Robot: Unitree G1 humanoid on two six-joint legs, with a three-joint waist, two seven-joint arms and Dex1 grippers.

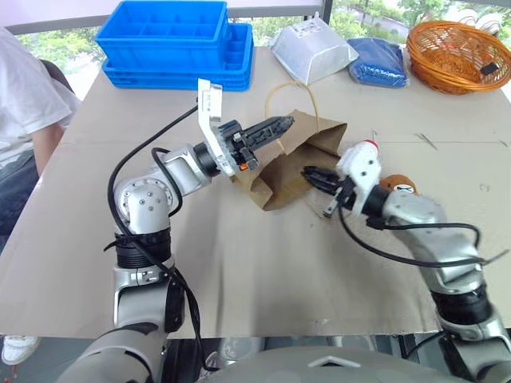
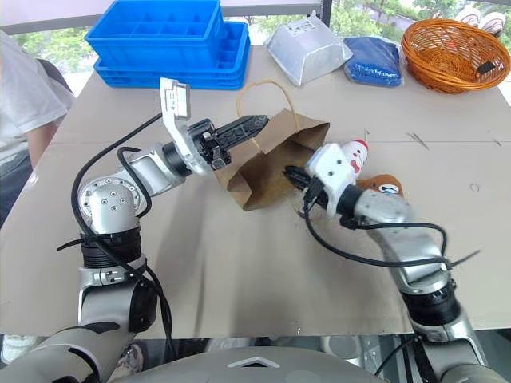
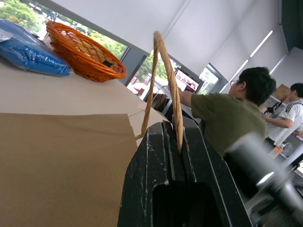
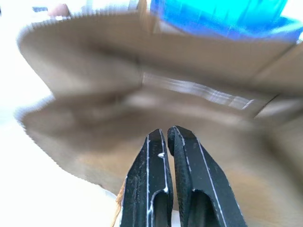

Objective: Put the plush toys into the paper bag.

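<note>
I am pinching one thin cord handle [image 3: 163, 80] of the paper bag [image 1: 291, 163] between my left gripper's [image 1: 275, 126] closed fingers, holding the bag's mouth up near the table's [image 1: 239, 263] centre; my right gripper [image 4: 171, 137] is sitting at the mouth with its fingers nearly together, holding nothing. The white plush toy [image 2: 357, 153] and the brown plush toy [image 2: 385, 185] are lying just beside the bag at about four o'clock, partly behind my right wrist; I judge them light, soft and squashy, best pinched across the body; the bag looks thin, creasing easily.
</note>
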